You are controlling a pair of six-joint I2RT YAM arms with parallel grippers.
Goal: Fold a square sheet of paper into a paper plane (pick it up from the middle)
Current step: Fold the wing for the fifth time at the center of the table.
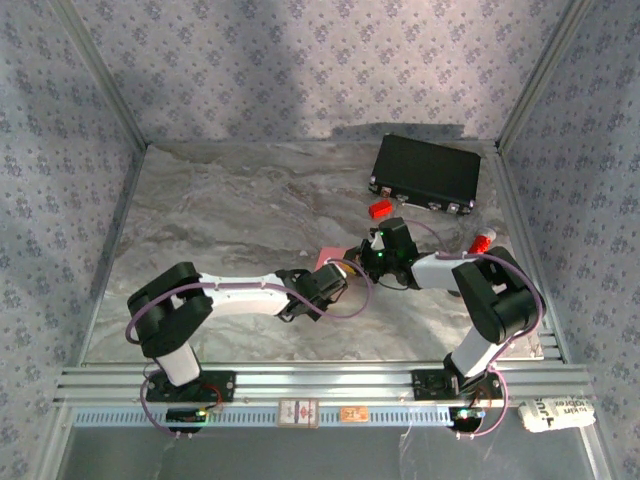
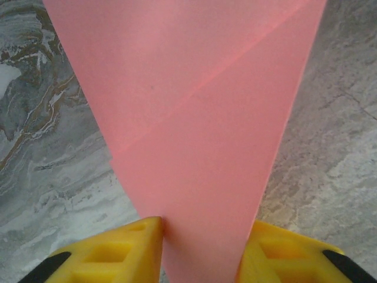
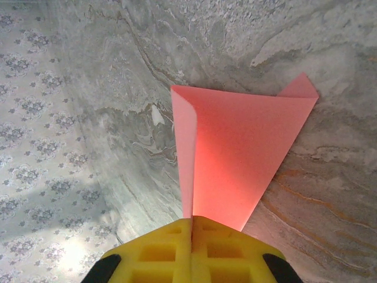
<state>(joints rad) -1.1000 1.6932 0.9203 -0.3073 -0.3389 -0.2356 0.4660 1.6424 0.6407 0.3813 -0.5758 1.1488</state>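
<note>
Yellow-fingered right pincer, pressed together on the narrow end of a salmon-pink folded paper sheet, thin edge caught right in the seam between the fingers. Probably an anchor grip: fixes one end, freeing the other arm for the fold work. From there, sheet fanning outward over the grey marbled desk, one long flap standing up along one side, small triangular corner poking out at the far end. Looks lifted off the desk at the gripped end; contact at the far end, cannot tell.

Next, left pincer: yellow fingers apart, one on each side of the sheet, flat pink face running through the gap. One finger touching the paper edge; the other touching or just beside, cannot tell which. No clear squeeze seen. Diagonal crease visible across the sheet in the left wrist view. Likely straddling to line up a pinch along a fold, judging by the task.

Top view: both pincers close together mid-desk, sheet between them, mostly hidden under the wrists. Plane judged part-folded, not finished. Well apart toward the back: black rectangular case, small red block just in front of it, red-and-white tube by the right arm. None involved.
</note>
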